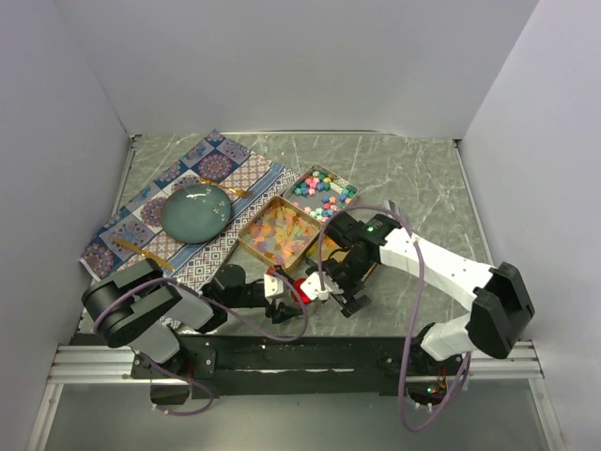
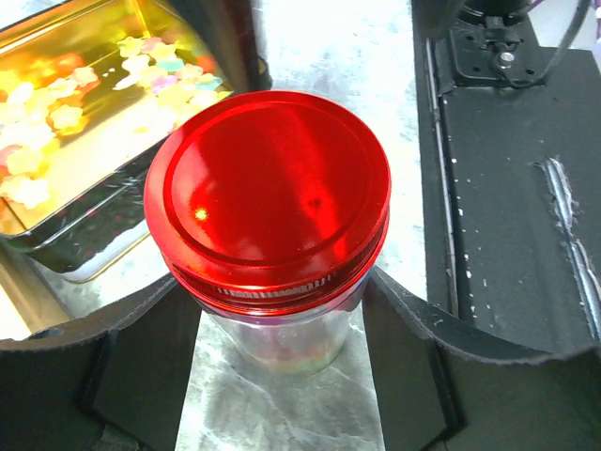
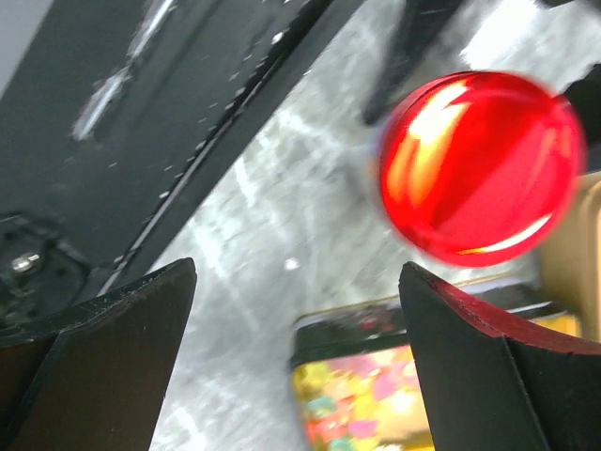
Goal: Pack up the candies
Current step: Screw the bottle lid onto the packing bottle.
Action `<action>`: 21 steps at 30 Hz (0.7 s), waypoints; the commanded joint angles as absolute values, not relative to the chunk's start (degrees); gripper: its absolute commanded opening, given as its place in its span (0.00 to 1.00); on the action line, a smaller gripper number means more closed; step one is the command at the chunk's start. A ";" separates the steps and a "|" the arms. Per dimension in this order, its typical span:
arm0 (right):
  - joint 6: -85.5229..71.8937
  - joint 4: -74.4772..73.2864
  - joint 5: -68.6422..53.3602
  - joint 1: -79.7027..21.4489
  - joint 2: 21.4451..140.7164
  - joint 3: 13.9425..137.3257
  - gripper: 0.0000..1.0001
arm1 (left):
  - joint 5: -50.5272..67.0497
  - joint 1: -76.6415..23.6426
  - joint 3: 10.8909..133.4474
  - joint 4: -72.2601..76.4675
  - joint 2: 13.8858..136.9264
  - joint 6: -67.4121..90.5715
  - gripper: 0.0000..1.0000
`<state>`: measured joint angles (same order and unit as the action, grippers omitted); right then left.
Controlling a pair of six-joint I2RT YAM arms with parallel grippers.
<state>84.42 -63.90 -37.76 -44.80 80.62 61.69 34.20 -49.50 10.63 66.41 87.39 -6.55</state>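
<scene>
A clear jar with a red lid (image 2: 272, 188) stands on the marble table between my left gripper's (image 2: 277, 287) black fingers (image 2: 141, 348), which press its sides just under the lid. Blurred coloured candies (image 2: 286, 352) show through its glass. From above, the jar's lid (image 1: 302, 289) sits at the front centre with my left gripper (image 1: 282, 285) on it. More candies lie in two gold tins: yellow-orange ones (image 1: 279, 230) and pastel ones (image 1: 322, 193). My right gripper (image 1: 340, 294) hangs open just right of the jar. In its blurred wrist view my right gripper (image 3: 299, 272) holds nothing.
A teal plate (image 1: 195, 211) rests on a patterned cloth (image 1: 141, 202) at the back left. The nearer gold tin (image 2: 84, 254) stands behind and to the right of the jar; its corner (image 3: 319, 334) lies below my right fingers. The black base rail (image 2: 507, 235) runs along the near edge.
</scene>
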 commanded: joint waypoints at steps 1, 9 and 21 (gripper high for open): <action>79.11 -63.73 -36.91 -42.90 75.59 61.87 0.95 | 33.04 -48.96 11.69 65.13 88.51 -5.98 0.50; 76.11 -60.38 -41.30 -39.02 86.20 72.06 0.96 | 33.66 -49.04 11.95 64.78 89.03 -6.15 0.49; 84.02 -65.47 -45.17 -44.12 93.33 77.43 0.97 | 32.70 -49.04 12.13 64.34 89.21 -6.15 0.50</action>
